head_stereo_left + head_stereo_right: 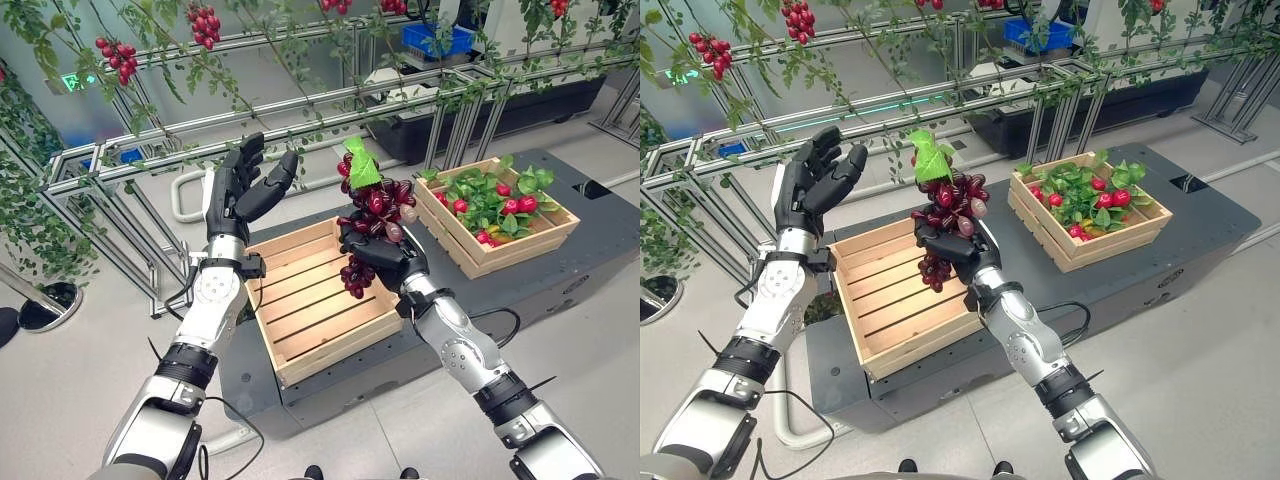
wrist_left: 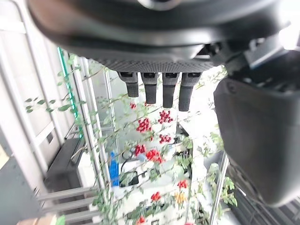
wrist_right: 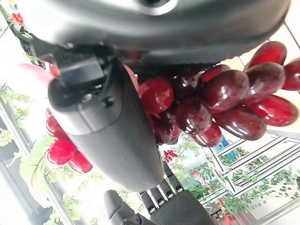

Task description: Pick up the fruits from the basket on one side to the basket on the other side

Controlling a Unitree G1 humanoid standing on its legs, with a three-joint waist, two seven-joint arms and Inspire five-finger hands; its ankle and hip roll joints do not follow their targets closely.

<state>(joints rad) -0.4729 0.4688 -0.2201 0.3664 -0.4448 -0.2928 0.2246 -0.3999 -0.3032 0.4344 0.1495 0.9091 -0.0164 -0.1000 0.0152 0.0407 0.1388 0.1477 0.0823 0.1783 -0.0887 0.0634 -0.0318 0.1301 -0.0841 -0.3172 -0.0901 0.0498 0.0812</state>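
Observation:
My right hand (image 1: 385, 256) is shut on a bunch of dark red grapes (image 1: 378, 208) with a green leaf on top, held in the air over the right edge of the slatted wooden crate (image 1: 305, 305). In the right wrist view the grapes (image 3: 211, 103) press against the palm under the thumb (image 3: 108, 122). A second wooden crate (image 1: 500, 215) to the right holds red fruits among green leaves. My left hand (image 1: 245, 185) is raised above the slatted crate's far left corner, fingers straight, holding nothing.
Both crates sit on a dark grey platform (image 1: 600, 260). Behind stand metal frames (image 1: 300, 120) with hanging vines and red berry clusters (image 1: 117, 56). A blue bin (image 1: 435, 40) is at the back.

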